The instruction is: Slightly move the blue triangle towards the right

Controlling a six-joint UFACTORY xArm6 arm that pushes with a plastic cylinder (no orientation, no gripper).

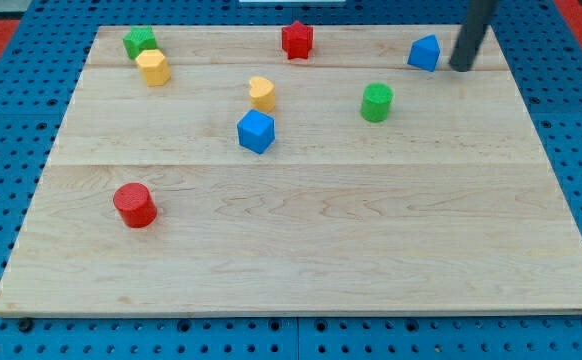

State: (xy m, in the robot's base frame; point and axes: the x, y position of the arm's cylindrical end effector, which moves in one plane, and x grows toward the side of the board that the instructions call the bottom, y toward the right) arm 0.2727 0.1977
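The blue triangle (pixel 424 52) lies near the view's top right of the wooden board (pixel 301 250). My tip (pixel 461 68) is the lower end of a dark rod that comes down from the view's top right. It stands just to the right of the blue triangle, with a small gap between them.
A red star (pixel 297 40) lies at the top middle. A green cylinder (pixel 376 102) sits below and left of the triangle. A yellow heart (pixel 262 93) and blue cube (pixel 255 131) lie mid-board. A green block (pixel 139 42), yellow block (pixel 154 67) and red cylinder (pixel 134 205) lie left.
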